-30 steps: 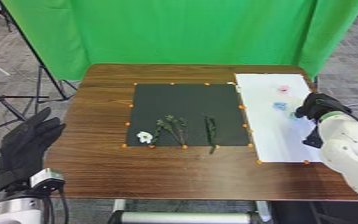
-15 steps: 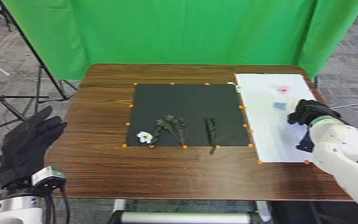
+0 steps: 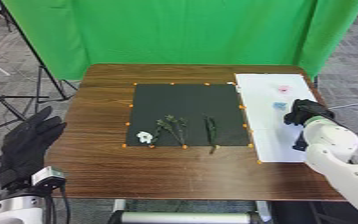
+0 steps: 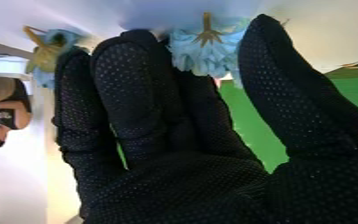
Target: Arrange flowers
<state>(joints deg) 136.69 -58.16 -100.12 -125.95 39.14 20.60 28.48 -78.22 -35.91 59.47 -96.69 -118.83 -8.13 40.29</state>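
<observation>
Now your right hand (image 3: 307,111) is open over white paper (image 3: 271,142), near a blue flower (image 4: 206,54); your left hand (image 3: 26,147), fingers extended, waits beside the table (image 3: 104,175).

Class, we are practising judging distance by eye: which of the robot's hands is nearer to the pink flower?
The right hand: it is over the white sheet, near the pink flower. The left is beyond the table's left edge.

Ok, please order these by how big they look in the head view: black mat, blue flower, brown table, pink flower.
Brown table
Black mat
Blue flower and pink flower: too alike in size to rank.
</observation>
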